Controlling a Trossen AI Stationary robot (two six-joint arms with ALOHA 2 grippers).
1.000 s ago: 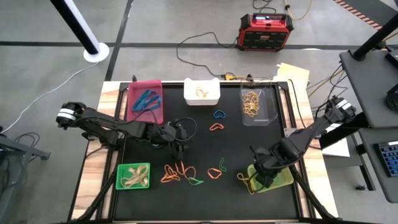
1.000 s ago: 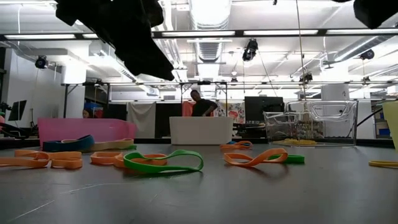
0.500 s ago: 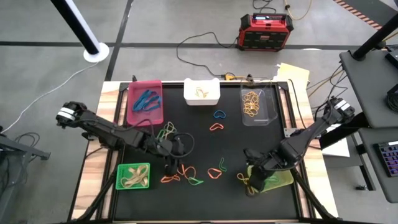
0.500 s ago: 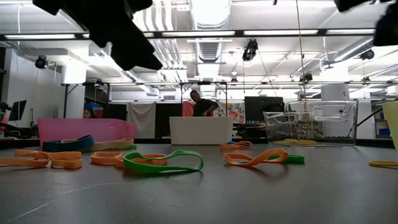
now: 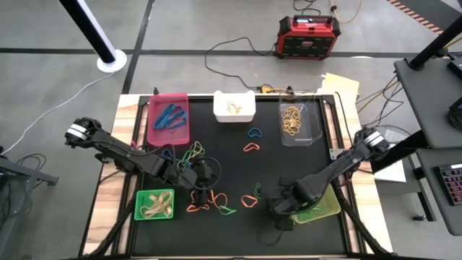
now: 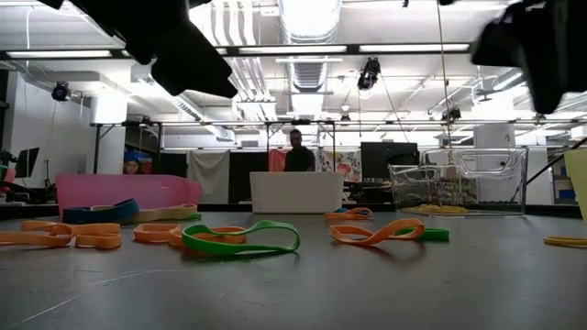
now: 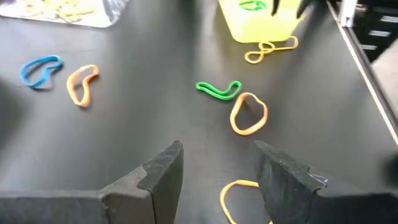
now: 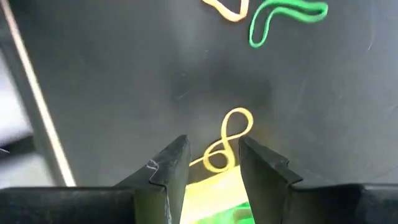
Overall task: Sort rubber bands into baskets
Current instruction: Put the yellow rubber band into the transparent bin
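Stood roughly half sorted: blue bands in the pink basket (image 5: 169, 118), yellow in the clear basket (image 5: 299, 123), yet loose rubber bands (image 5: 214, 201) littered the mat's lower middle. Hovered there empty, left gripper (image 5: 201, 189) fingers apart, right gripper (image 5: 280, 214) fingers parted too. Hid part of the yellow-green basket (image 5: 323, 207) beneath the right arm, contents unclear.

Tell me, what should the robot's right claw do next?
Probably dip down and pinch the yellow rubber band. The right gripper is open and empty, with that twisted band lying on the black mat just past its fingertips, beside the yellow-green basket, not in it.
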